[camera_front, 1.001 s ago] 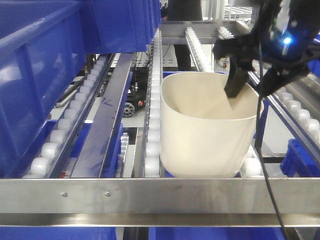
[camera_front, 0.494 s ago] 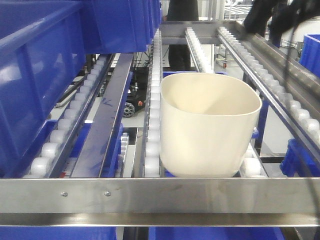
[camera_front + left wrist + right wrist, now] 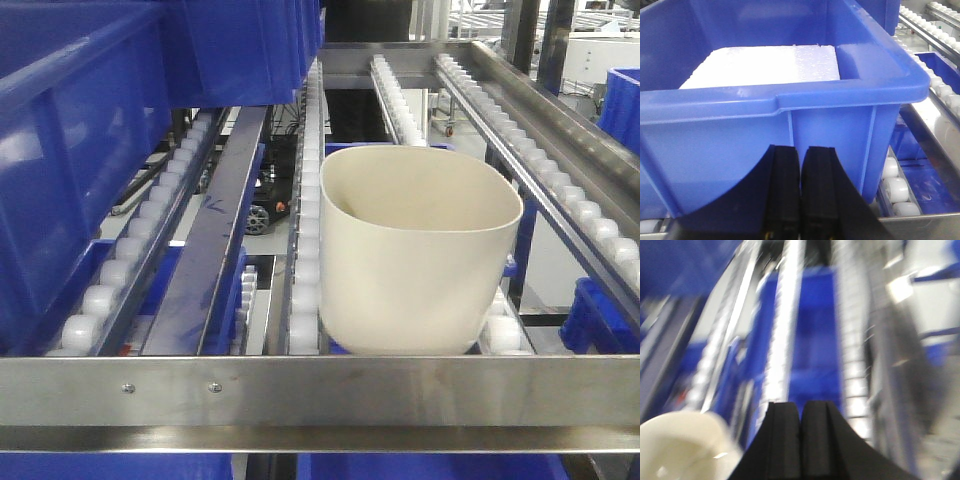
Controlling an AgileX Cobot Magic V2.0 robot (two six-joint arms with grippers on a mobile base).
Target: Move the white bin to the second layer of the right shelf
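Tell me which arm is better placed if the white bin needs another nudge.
Right, probably. The right gripper, shut and empty, has the white bin just below-left; the left gripper faces only a blue crate.

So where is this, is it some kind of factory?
Probably a warehouse or factory storeroom: steel racks with white roller wheels, big blue crates on them, and a white bin sitting in a roller lane.

Warehouse or factory floor: steel roller racks [image 3: 560, 190], stacked blue crates [image 3: 90, 150].
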